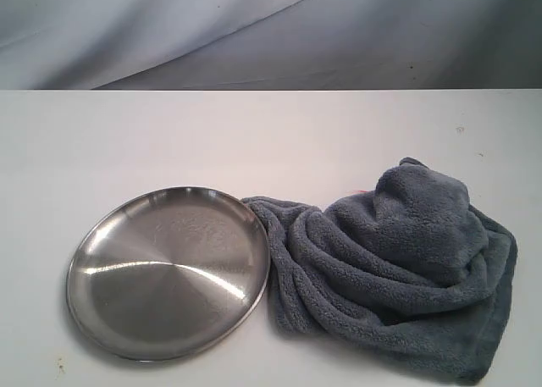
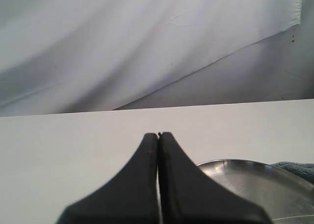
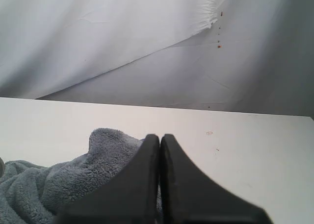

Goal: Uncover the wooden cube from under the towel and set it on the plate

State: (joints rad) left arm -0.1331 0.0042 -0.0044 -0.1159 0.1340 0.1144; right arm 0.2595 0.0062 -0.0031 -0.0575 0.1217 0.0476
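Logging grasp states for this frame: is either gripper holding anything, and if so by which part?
Nothing is held. The left gripper and the right gripper are both shut on nothing; the towel lies free beside the plate.

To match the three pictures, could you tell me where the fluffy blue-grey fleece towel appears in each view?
Exterior view: fluffy blue-grey fleece towel bunched right of the round steel plate.
Left wrist view: a towel sliver beyond the plate's rim.
Right wrist view: towel heaped beside the right gripper.
Shared landmark: the white table.
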